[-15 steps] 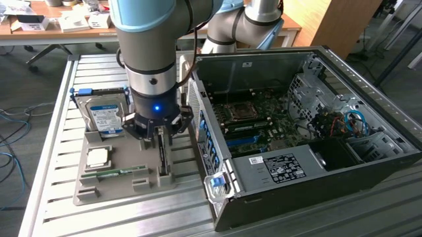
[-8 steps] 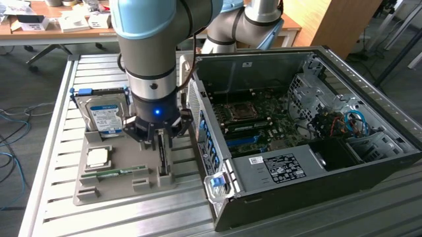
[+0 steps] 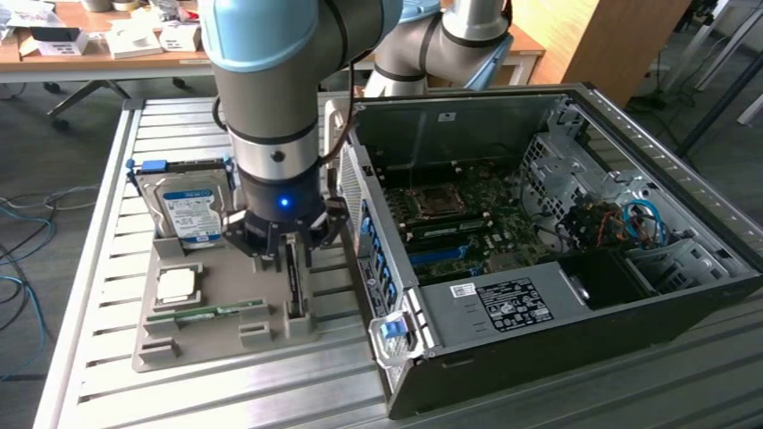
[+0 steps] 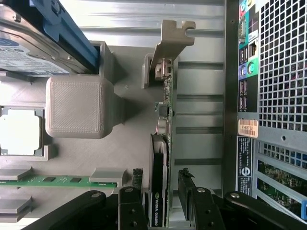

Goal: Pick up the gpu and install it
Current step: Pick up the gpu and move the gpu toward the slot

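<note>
Straddling the gpu [image 4: 165,120], a thin green circuit-board card with black fan housing and silver end bracket, standing on edge in a slot of the grey printed plastic tray [image 4: 129,148], with the black gripper [image 4: 160,179] parted just enough to clear both faces and holding nothing. Likely risks from here:
- Closing off-centre and pinching the fan housing, which would tilt the card in the tray's slot.
- Binding on the slot walls and dragging the tray across the slatted metal desk [image 3: 155,134].
- Knocking the bracket against the open black computer case [image 3: 537,295] just beside the tray.
</note>
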Controlling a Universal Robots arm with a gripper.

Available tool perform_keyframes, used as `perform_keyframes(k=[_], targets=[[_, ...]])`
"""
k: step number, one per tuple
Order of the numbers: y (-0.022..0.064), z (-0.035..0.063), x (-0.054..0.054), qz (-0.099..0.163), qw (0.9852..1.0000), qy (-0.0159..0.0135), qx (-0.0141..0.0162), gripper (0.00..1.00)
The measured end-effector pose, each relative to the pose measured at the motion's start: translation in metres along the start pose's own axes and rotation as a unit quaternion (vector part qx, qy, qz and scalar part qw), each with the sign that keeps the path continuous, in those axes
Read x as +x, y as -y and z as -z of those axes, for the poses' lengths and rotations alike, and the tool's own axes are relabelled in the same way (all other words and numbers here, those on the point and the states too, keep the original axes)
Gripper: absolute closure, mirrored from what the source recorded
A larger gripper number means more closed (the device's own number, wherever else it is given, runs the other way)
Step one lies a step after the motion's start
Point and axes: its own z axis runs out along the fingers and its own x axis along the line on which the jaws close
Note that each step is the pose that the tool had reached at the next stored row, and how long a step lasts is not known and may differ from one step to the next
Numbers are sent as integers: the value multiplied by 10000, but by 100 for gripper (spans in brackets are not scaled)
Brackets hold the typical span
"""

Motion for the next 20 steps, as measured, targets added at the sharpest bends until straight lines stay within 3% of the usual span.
perform_keyframes(k=[20], targets=[[-26,-119,10,0,10000,-1,1,57]])
